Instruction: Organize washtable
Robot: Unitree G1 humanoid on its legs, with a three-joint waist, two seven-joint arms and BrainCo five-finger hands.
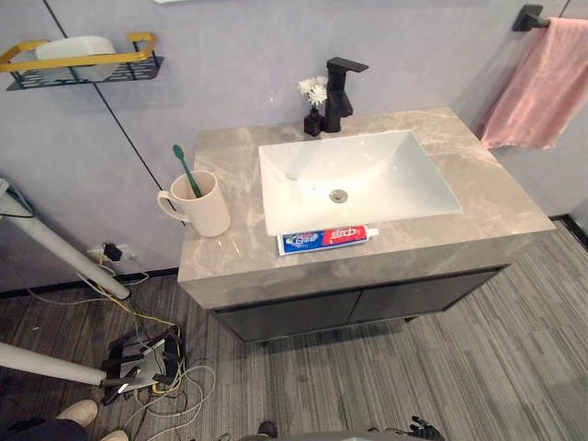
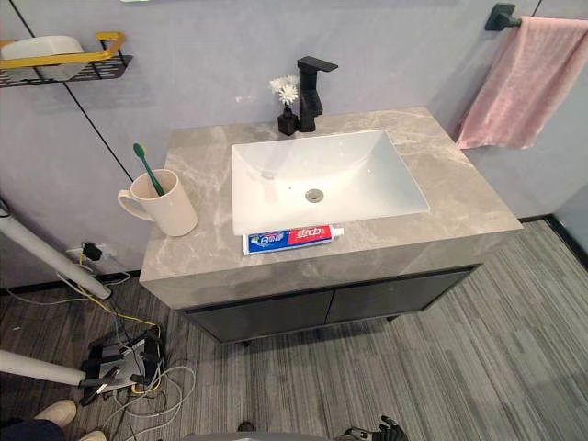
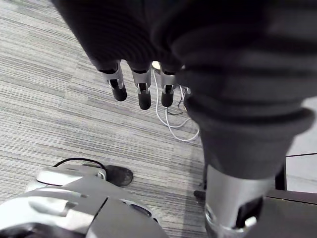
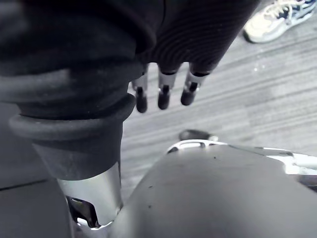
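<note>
A blue, white and red toothpaste tube (image 1: pixel 326 239) lies flat on the marble countertop (image 1: pixel 496 197), along the front rim of the white sink (image 1: pixel 303 184). A cream mug (image 1: pixel 207 207) stands at the counter's left end with a green toothbrush (image 1: pixel 186 170) upright in it. My left hand (image 3: pixel 118 84) hangs low over the floor, fingers straight, holding nothing. My right hand (image 4: pixel 164 94) hangs the same way, open and empty. Both hands are far below the counter.
A black faucet (image 1: pixel 338 92) and a small vase of white flowers (image 1: pixel 313 101) stand behind the sink. A pink towel (image 1: pixel 542 87) hangs at the right, a gold-railed shelf (image 1: pixel 83 60) at the left. On the floor at the left are cables (image 1: pixel 147 363), white poles (image 1: pixel 64 253) and a person's shoes (image 1: pixel 78 415).
</note>
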